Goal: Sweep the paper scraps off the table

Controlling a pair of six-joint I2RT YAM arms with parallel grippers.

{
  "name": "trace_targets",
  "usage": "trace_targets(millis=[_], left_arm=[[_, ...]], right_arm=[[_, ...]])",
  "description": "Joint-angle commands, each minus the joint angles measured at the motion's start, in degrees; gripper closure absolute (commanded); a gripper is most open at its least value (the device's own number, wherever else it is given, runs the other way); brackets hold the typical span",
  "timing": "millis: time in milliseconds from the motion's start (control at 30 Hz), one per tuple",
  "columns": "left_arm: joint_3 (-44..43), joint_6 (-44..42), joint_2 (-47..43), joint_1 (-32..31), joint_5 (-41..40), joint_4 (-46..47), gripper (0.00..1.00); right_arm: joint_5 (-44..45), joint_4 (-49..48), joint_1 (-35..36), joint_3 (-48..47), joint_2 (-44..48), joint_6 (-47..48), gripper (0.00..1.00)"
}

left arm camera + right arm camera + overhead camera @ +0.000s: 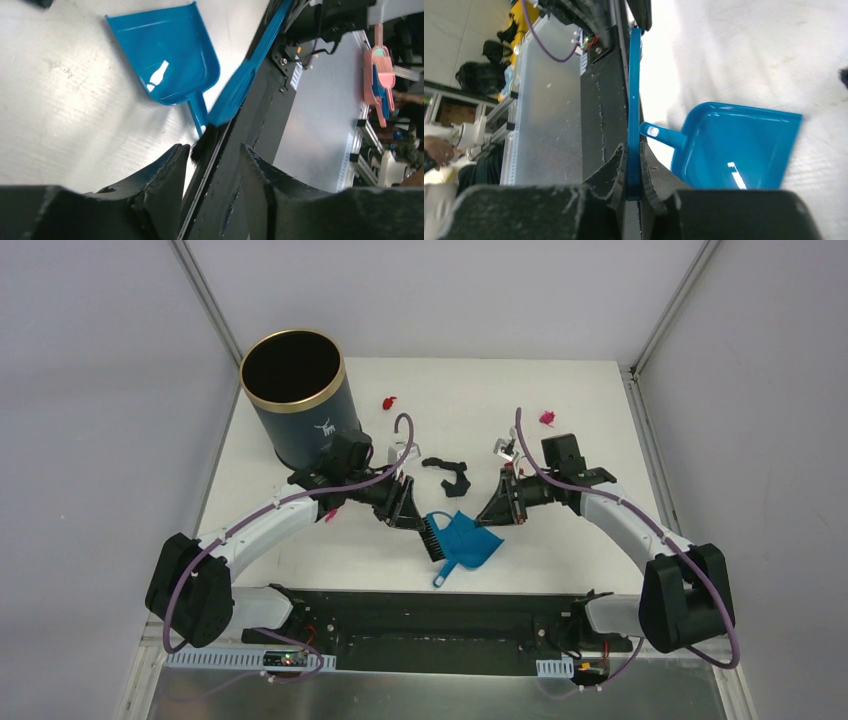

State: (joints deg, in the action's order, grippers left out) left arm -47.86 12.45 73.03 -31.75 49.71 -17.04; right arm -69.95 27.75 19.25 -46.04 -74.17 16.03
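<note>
At counter [450, 390] front-centre, both arms meet over the gear. Right jaws are pressed together on the brush [240, 85], pinching its thin blue handle edge-on (clear in rt wrist view). Left jaws are spread, tips near the bristle end; whether they touch it, can't tell. Dustpan [470, 543] lies flat on the counter just beside the brush, handle toward the front rail. Nothing seen inside it.

Step, my read: tool set-up. Sweeping proper not yet begun, since no scrap is in the pan and none is at the bristles. Progress approx nil.

Paper scraps [458, 486] are all out on the counter, most beyond the pan.

Next move prob calls for:
- bristles down on the counter behind the nearest dark bits, with the pan mouth turned to face them
- left jaws to take the pan handle
- separate passes for red and magenta, which sit far back and well apart
- left forearm out of the way first, as the pink bit sits right by it

Count:
- brush 1, dustpan 1
- bin [300, 405] 1: dark, gold rim, upright, back-left
- scraps visible, 5:
  - red [389, 401] 1
  - magenta [547, 418] 1
  - pink [328, 514] 1
  - dark [445, 462] 2, black vs dk blue can't tell
- more may hide under the arms
</note>
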Motion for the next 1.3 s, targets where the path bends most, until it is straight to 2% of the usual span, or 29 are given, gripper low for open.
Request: trace_targets(millis=[0, 100, 167, 233, 333, 433, 500, 700, 833, 967, 1133, 1267], left_arm=[[-2.42, -2.88, -3.15, 0.61, -7.98, -3.91, 0.49], [-1.53, -2.87, -7.46, 0.39, -13.02, -4.41, 0.39], [-0.68, -0.85, -9.74, -2.84, -17.85, -4.40, 0.38], [-2.32, -0.37, -9.93, -11.56, -27.69, -6.71, 0.37], [-5.89, 0.37, -4.63, -25.54, -44.64, -11.65, 0.35], [-7.13, 1.77, 3.41, -34.07, -56.82, -10.99, 0.33], [-7.33, 2.28, 7.94, -37.79, -61.85, -9.08, 0.32], [-9.58, 2.68, 17.26, -44.26, -69.47, -5.95, 0.31], [-9.88, 3.78, 19.68, -45.64, -69.51, -5.77, 0.32], [-8.05, 5.05, 20.08, -45.60, -67.33, -4.66, 0.39], [-5.35, 5.93, 19.36, -45.60, -64.77, -2.58, 0.53], [-4.39, 6.96, 18.14, -45.62, -65.30, -2.34, 0.57]], right_arm=[[3.22, -0.80, -5.48, -5.25, -2.01, -2.91, 1.00], [8.56, 6.79, -10.01, -11.82, -3.91, -2.89, 1.00], [13.04, 9.36, -12.27, -14.59, -3.07, -4.12, 1.00], [18.74, 10.09, -13.51, -14.92, -0.43, -4.72, 1.00], [25.85, 8.75, -14.64, -13.14, 5.55, -4.22, 1.00], [31.10, 5.11, -17.20, -11.72, 9.90, -7.27, 1.00], [31.72, 4.33, -19.10, -11.86, 10.54, -8.58, 1.00], [27.48, 3.66, -22.27, -10.95, 9.76, -9.19, 1.00], [26.24, 3.22, -22.49, -10.36, 10.31, -8.95, 1.00], [26.07, 2.93, -22.65, -10.06, 10.23, -8.77, 1.00], [26.10, 2.84, -22.84, -9.78, 10.10, -8.36, 1.00], [26.21, 2.33, -22.85, -9.40, 10.09, -8.14, 1.00]])
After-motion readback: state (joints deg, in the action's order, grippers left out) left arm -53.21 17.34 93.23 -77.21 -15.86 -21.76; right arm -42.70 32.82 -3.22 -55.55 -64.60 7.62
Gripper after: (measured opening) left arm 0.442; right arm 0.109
